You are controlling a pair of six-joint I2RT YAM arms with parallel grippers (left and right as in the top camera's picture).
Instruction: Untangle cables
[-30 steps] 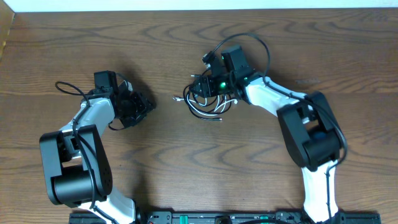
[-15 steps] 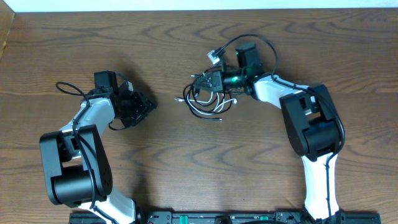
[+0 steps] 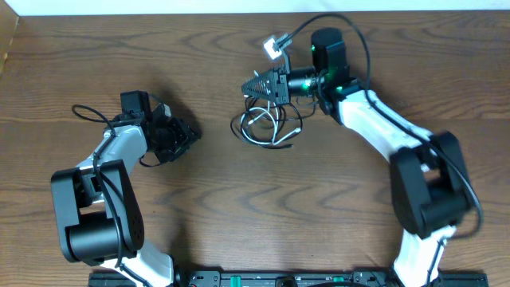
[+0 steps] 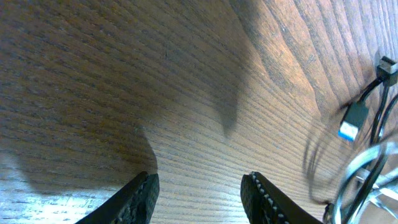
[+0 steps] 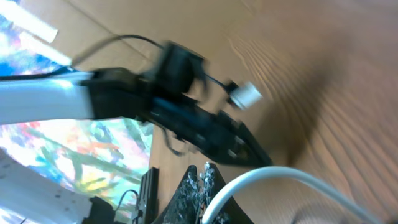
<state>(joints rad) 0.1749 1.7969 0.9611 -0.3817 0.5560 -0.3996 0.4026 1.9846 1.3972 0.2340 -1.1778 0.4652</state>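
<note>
Wooden counter (image 3: 96,48), cables (image 3: 267,129) bunched up near the middle, just under the right tool (image 3: 256,84), which is pinched tight on the white cord (image 5: 273,175). Left tool (image 3: 182,137) sits well apart, fingers spread over bare wood.

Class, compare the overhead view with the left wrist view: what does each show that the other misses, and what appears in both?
Only overhead: both arms whole, and the right gripper shut on the cables at the top of their tangle. Only left wrist: the blue tip of one plug and, close up, the left gripper with bare wood between its fingers. Both: the open, empty left gripper, the wooden table, and the black and white cables.
</note>
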